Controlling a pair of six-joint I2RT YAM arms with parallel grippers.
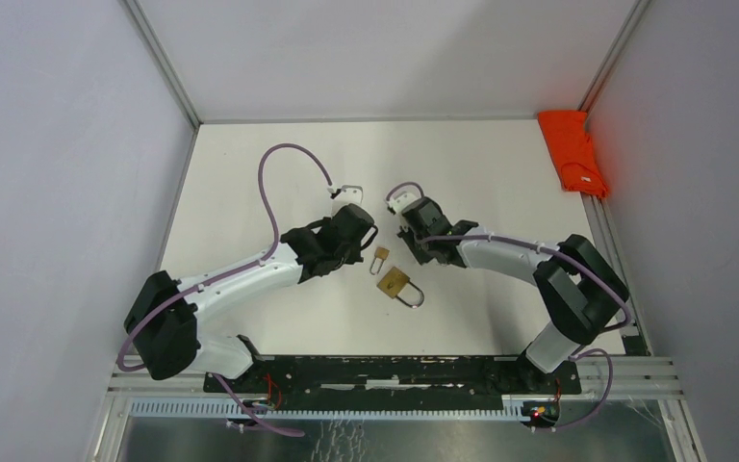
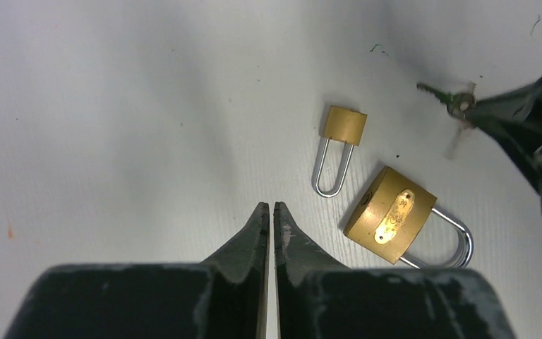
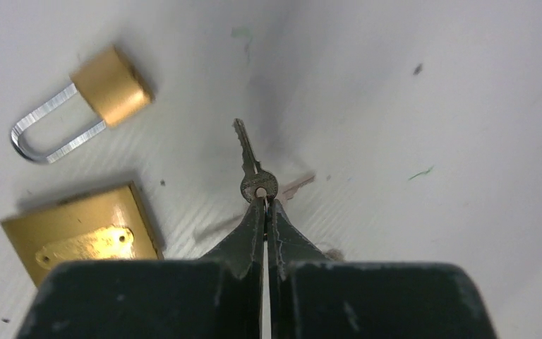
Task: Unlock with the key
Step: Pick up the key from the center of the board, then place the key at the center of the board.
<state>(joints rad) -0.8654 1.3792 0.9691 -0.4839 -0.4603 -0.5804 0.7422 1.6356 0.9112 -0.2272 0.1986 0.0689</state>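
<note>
- Right gripper (image 3: 264, 206) is pinched tight on the key (image 3: 253, 164): tips clamped on the round head, blade sticking straight out ahead of the fingers.
- Left gripper (image 2: 269, 212): fingers drawn together with just a sliver between them, nothing in the grip, tips over the white table (image 2: 113, 106).
- Small padlock (image 2: 339, 141) lies ahead and to the right of the left fingertips, shackle looping back toward them.
- Large padlock (image 2: 392, 215) sits just right of those tips, not touching.
- From the right fingers, both padlocks lie off to the left, the large one closer; the key touches neither.
</note>
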